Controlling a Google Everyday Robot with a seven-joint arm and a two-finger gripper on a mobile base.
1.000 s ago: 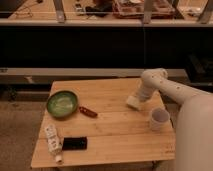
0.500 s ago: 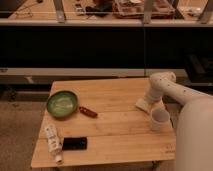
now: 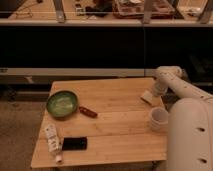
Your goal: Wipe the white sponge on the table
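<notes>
The white sponge [image 3: 148, 96] is a small off-white block resting on the light wooden table [image 3: 115, 97] near its right edge. My gripper [image 3: 152, 92] comes down from the white arm at the right and is shut on the sponge, pressing it against the tabletop. The fingers are mostly hidden behind the wrist.
A white cup [image 3: 159, 119] stands near the right edge, just in front of the sponge. A green bowl [image 3: 62, 104] sits at the left with a small red object [image 3: 88, 112] beside it. A white tube [image 3: 52, 142] and a black phone [image 3: 74, 144] lie at the front left. A dark shelf unit stands behind the table.
My gripper has slid the sponge to the right across the table, then slightly toward the back edge. The other objects have not moved.
</notes>
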